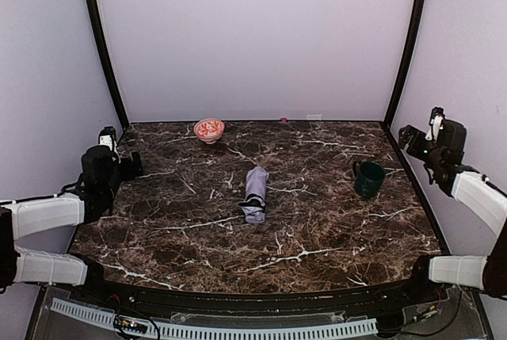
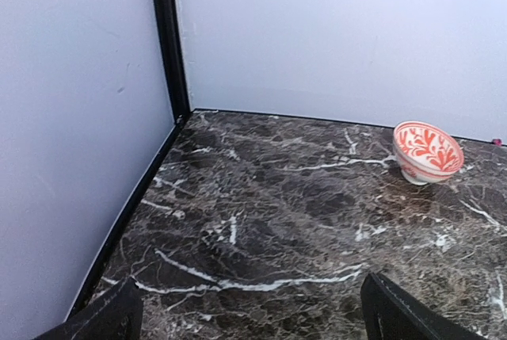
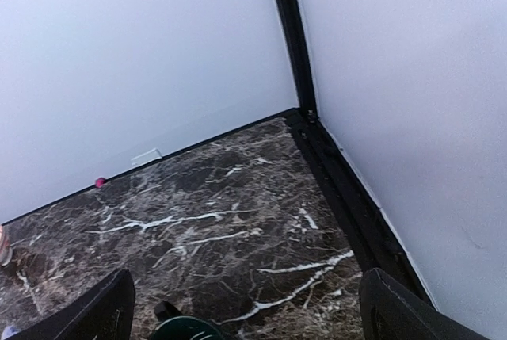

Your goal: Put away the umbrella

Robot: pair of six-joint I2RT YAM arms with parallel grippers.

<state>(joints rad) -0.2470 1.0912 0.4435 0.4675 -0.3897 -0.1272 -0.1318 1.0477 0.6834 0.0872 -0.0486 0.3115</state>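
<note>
The umbrella point(image 1: 255, 192) lies folded into a pale lavender bundle with a black strap at the middle of the marble table, seen in the top view, with a bit of it also at the bottom left corner of the right wrist view. My left gripper point(image 1: 131, 164) hangs at the table's left edge, well left of it; in the left wrist view the left gripper point(image 2: 249, 312) is open and empty, with one fingertip in each bottom corner. My right gripper point(image 1: 410, 138) is raised at the right edge, far from the umbrella; in the right wrist view the right gripper point(image 3: 245, 308) is open and empty.
A red patterned bowl point(image 1: 209, 129) stands at the back left, also in the left wrist view point(image 2: 427, 151). A dark green mug point(image 1: 369, 178) stands at the right; its rim shows in the right wrist view point(image 3: 182, 329). White walls with black corner posts point(image 1: 101, 43) enclose the table.
</note>
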